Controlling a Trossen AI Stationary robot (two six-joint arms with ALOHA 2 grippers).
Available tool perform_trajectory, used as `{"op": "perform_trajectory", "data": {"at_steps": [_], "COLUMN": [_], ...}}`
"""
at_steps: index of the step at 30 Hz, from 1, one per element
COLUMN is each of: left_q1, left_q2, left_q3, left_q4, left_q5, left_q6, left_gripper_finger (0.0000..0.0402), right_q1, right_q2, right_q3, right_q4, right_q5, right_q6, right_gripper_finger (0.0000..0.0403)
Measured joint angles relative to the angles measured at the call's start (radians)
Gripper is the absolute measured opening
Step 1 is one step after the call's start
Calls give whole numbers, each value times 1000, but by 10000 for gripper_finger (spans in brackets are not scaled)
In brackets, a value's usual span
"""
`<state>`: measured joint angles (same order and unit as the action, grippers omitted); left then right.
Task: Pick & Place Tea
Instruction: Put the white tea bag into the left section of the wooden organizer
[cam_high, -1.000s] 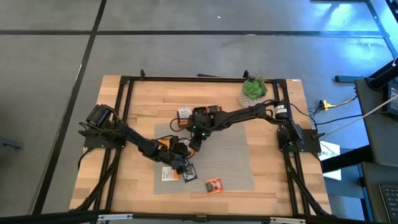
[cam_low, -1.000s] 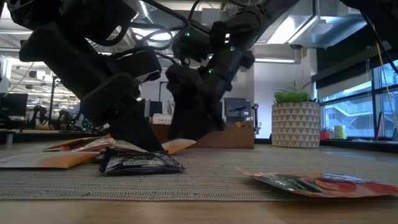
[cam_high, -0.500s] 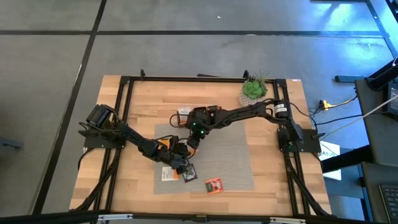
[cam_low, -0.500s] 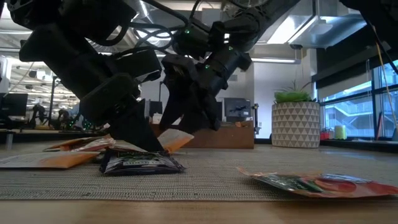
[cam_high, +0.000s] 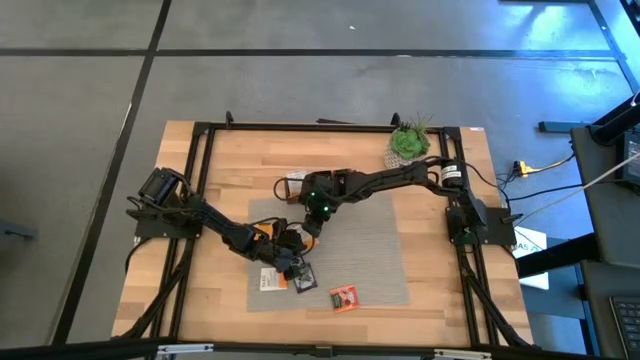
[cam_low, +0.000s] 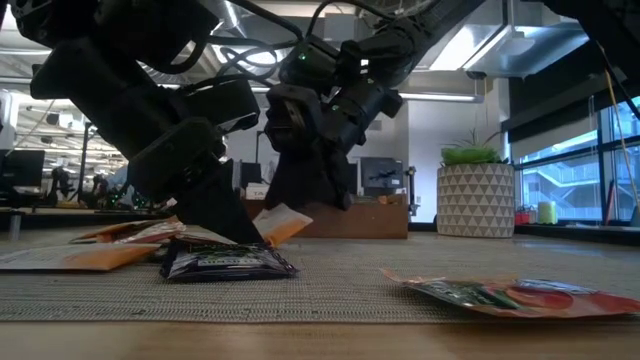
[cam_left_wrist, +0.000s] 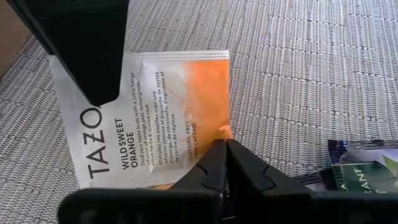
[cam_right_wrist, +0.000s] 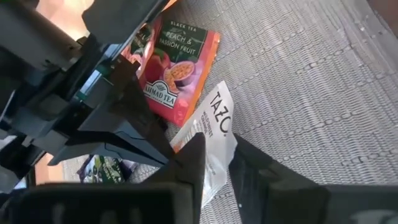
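My right pincer (cam_right_wrist: 214, 163) pinches the white-and-orange sachet (cam_right_wrist: 211, 134) by its edge, at about eleven o'clock on the mat (cam_high: 370, 250). Light, limp, slippery: grip near a corner. Left pincer (cam_left_wrist: 225, 165) is shut, empty.

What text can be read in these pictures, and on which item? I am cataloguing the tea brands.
"TAZO" and "WILD SWEET ORANGE": on the white and orange sachet.
"BLACK TEA", "PEACH & PASSION FRUIT", "AHMAD TEA": on the red sachet.
"TAZO": on the white sachet pinched by the right gripper.
Small print under "WILD SWEET ORANGE": too small to read surely.
Dark sachet: label cut off, unreadable.
High and low views: labels too small.
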<state>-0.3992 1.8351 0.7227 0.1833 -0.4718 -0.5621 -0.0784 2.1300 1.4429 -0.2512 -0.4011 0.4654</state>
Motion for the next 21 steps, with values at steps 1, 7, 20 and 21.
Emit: {"op": "perform_trajectory", "data": {"at_steps": [1, 7, 20, 21], "left_q1": [0, 0, -21, -21], "left_q2": [0, -24, -287, -309], "left_q3": [0, 0, -3, -3], "left_q4": [0, 3, -45, -48], "left_q5": [0, 4, -3, -13], "left_q6": [0, 1, 53, 53], "left_gripper_finger": [9, 12, 11, 11], "right_q1": [0, -3, -102, -116], "right_q2": [0, 0, -175, -193], "right_q3": [0, 0, -1, 0], "right_q4": [0, -2, 53, 84], "right_q5": [0, -2, 47, 68], "right_q6": [-2, -38, -142, -161], "right_gripper_finger": [57, 7, 4, 4]}}
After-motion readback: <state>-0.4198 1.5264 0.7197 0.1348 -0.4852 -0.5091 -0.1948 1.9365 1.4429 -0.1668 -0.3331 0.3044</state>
